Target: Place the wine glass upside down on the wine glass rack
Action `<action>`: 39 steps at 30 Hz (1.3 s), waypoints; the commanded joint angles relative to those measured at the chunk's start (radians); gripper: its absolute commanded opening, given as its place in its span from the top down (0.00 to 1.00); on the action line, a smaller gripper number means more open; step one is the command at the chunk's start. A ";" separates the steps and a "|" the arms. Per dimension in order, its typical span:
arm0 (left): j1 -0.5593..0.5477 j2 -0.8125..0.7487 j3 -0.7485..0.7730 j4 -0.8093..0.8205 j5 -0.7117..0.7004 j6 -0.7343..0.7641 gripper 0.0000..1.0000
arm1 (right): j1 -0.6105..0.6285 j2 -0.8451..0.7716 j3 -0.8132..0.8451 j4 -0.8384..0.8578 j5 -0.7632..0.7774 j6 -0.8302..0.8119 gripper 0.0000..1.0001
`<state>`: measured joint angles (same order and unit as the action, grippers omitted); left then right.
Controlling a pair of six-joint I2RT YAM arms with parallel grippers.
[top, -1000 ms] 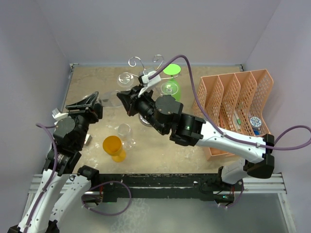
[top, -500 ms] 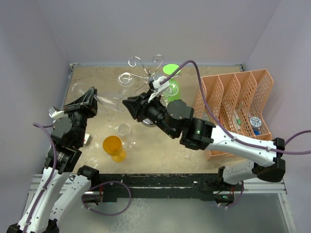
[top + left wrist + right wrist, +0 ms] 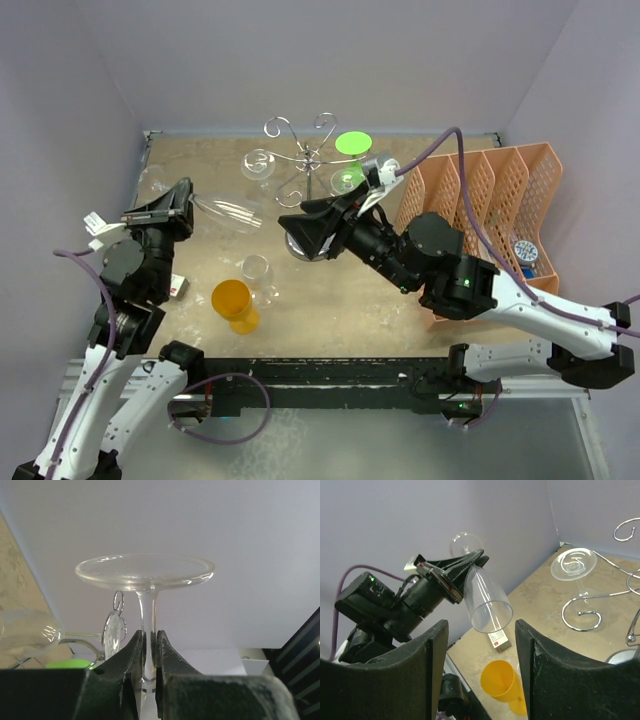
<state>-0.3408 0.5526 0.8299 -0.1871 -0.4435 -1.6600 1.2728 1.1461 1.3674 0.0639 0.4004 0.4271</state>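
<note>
In the top view my left gripper (image 3: 186,200) is shut on the stem of a clear wine glass (image 3: 230,213), held in the air on its side with the bowl pointing right. The left wrist view shows both jaws pinching the stem (image 3: 148,625) below the round foot (image 3: 145,572). My right gripper (image 3: 292,222) stands open just right of the bowl's rim, nothing between its fingers (image 3: 436,665). The bowl (image 3: 486,600) hangs ahead of them. The silver wine glass rack (image 3: 305,158) stands behind, with a clear glass (image 3: 258,163) and a green glass (image 3: 349,165) hanging on it.
A yellow glass (image 3: 233,303) and a small clear glass (image 3: 257,268) stand on the table below the held glass. A small white box (image 3: 498,639) lies near them. The orange lattice organiser (image 3: 480,215) fills the right side. Walls close the left and back.
My left gripper closed on the glass stem. My right gripper let go of the bowl, opened wide and drew back to the right. The glass now hangs from the left gripper alone.
</note>
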 commanded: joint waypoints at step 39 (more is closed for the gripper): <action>0.003 0.084 0.081 0.429 0.997 1.454 1.00 | 0.003 0.107 0.279 -0.071 0.052 0.454 0.46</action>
<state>-0.3408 0.6483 0.9020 0.1520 0.5110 -0.2836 1.2743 1.2438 1.6062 0.0162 0.3954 0.7784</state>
